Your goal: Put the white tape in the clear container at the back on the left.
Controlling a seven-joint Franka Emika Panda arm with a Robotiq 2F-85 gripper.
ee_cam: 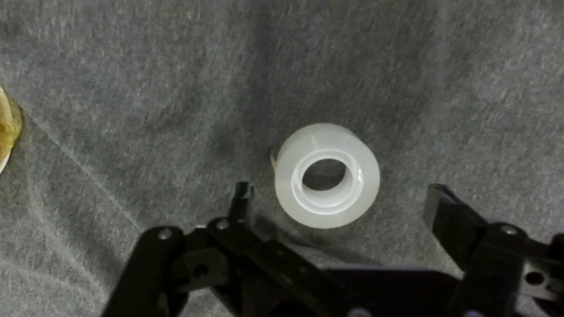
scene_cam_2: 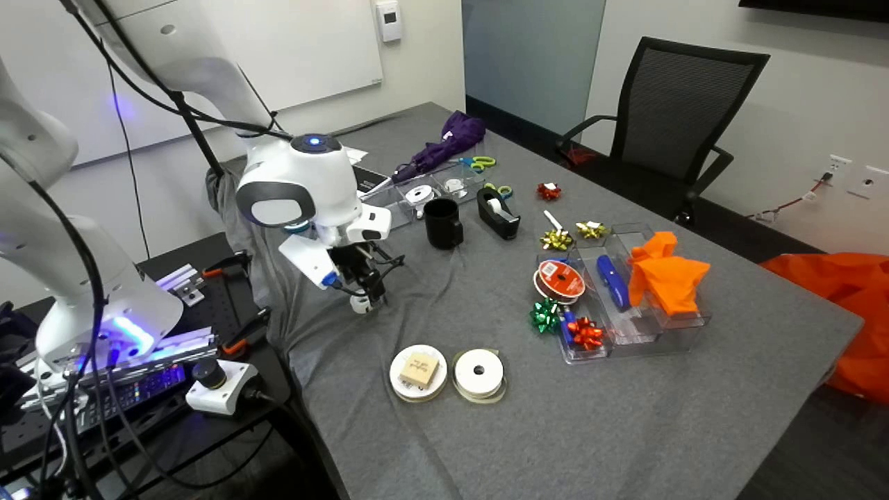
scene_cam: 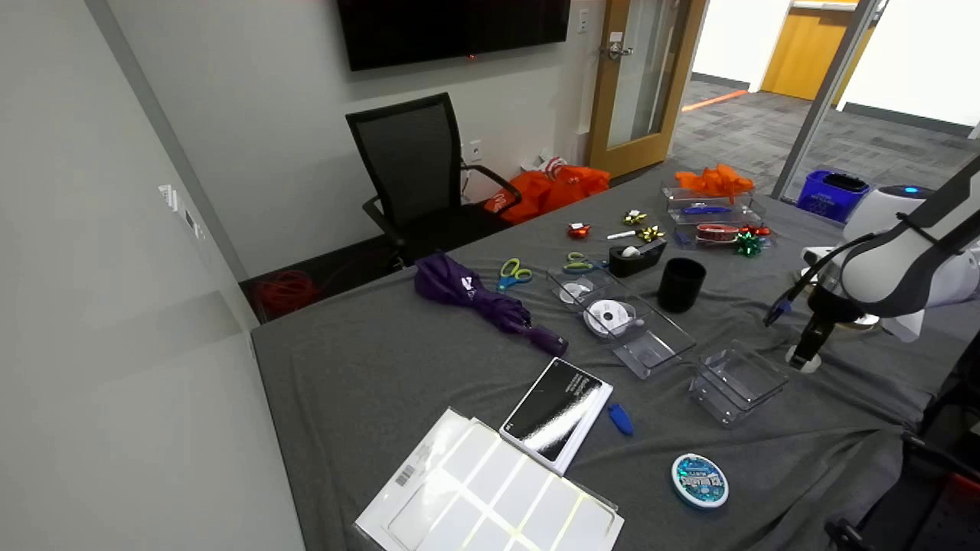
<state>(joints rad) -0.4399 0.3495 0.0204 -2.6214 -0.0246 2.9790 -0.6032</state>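
The white tape (ee_cam: 369, 187) lies flat on the grey cloth, a ring with an open centre. In the wrist view it sits between and slightly ahead of my open fingers (ee_cam: 339, 186), touching neither. In both exterior views the tape (scene_cam: 813, 363) (scene_cam_2: 360, 304) shows at the fingertips (scene_cam: 800, 361) (scene_cam_2: 376, 295), partly covered. A clear divided container (scene_cam: 649, 350) (scene_cam_2: 397, 210) holds white rolls. A smaller clear container (scene_cam: 739, 376) stands near the gripper. Another clear container (scene_cam: 700, 200) (scene_cam_2: 635, 333) holds a blue object and orange cloth. I cannot tell which is meant.
A black mug (scene_cam: 681, 285) (scene_cam_2: 443, 223) and a black tape dispenser (scene_cam: 637, 259) (scene_cam_2: 497, 214) stand beside the divided container. Two ribbon spools (scene_cam_2: 479, 373) (scene_cam_2: 403, 368) lie near the arm. A purple umbrella (scene_cam: 490, 304) and a round blue tin (scene_cam: 700, 480) lie farther off.
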